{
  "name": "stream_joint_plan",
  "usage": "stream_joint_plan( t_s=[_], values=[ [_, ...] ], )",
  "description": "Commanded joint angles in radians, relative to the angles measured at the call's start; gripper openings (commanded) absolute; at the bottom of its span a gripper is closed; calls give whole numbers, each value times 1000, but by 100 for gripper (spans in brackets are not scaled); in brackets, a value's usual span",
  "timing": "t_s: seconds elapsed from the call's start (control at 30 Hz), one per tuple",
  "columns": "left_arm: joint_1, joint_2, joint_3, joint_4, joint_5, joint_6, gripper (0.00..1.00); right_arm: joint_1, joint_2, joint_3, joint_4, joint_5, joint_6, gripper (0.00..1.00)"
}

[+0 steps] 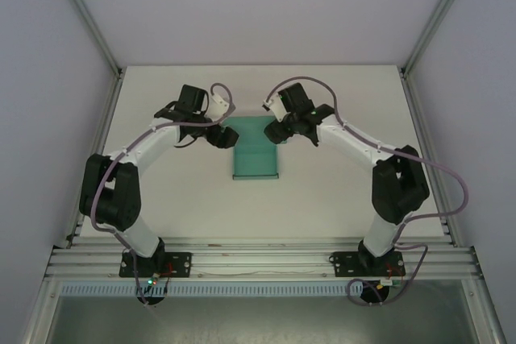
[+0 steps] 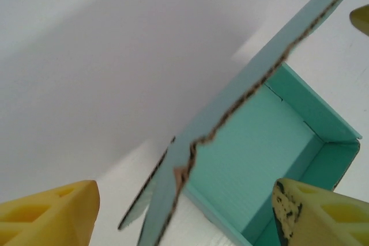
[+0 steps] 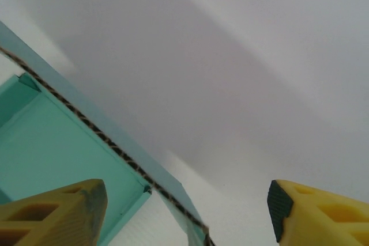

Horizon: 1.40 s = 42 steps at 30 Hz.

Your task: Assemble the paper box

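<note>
The paper box [image 1: 255, 163] sits mid-table, a bit toward the far side, right btw the two arms. It's half-built: the left wrist cam shows an open teal tray w/ its walls standing up and a big flap [image 2: 242, 93] rising tilted off one side, raw corrugated edge facing the lens. Can't tell whether the flap is creased or just leaning, and its lower end is cut off at the bottom of the frame. The left gripper [image 2: 184, 200] has its yellow fingers [image 2: 49, 214] spread wide w/ nothing held. The flap edge runs down btw them w/o touching either, as far as I can see. The right gripper [image 3: 187, 200] is the same deal: wide apart, nothing pinched, box off to its left w/ the flap edge crossing diagonally. From above, both grippers are dark blobs crowding the box's far end, so contact there is hard to make out. A yellow tip [image 2: 360, 18] pokes into the top right of the left cam, mostly cut off. White table [image 1: 339, 199] all around.
</note>
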Motion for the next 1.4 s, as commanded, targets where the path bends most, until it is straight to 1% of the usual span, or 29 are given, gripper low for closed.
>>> stream_joint_plan(
  t_s=[0.0,0.03,0.13,0.27,0.33,0.4,0.43,0.5,0.53,0.7,0.83,1.0,1.1,1.17,1.23,1.33,1.37],
  values=[
    [-6,26,41,-41,-5,39,74,-10,22,44,-65,-29,-27,65],
    [-6,27,40,-30,-9,39,73,-11,28,49,-71,-29,-28,64],
    [-7,33,46,-16,-12,41,61,-14,41,55,-73,-33,-40,61],
    [-13,35,62,-25,-28,27,42,-19,53,71,-94,-18,-37,47],
    [-18,28,54,-14,-24,27,36,-19,60,83,-115,-21,-31,40],
    [-23,23,41,13,-44,19,27,-19,67,93,-143,-39,-34,32],
    [-26,26,39,15,-60,11,21,-19,69,96,-148,-42,-33,29],
    [-37,30,40,7,-80,1,4,-19,69,98,-157,-43,-28,25],
    [-42,29,36,9,-91,-3,0,-18,69,98,-160,-40,-26,23],
    [-76,-10,6,38,-156,-43,0,-19,48,96,-163,-35,9,16],
    [-107,-57,-18,68,-241,-118,0,-19,19,86,-148,-16,101,8],
    [-166,-108,-39,101,-389,-279,0,9,-36,39,-69,49,296,4],
    [-203,-122,-53,131,-460,-390,0,41,-60,3,-19,115,428,4],
    [-212,-122,-67,163,-476,-474,0,60,-59,-12,13,165,529,4],
    [-217,-117,-81,201,-472,-528,0,69,-48,-7,15,175,589,2],
    [-225,-103,-100,280,-473,-619,0,84,-33,-1,33,242,692,1],
    [-227,-98,-104,303,-471,-643,0,90,-28,-2,47,246,714,1]
  ],
)
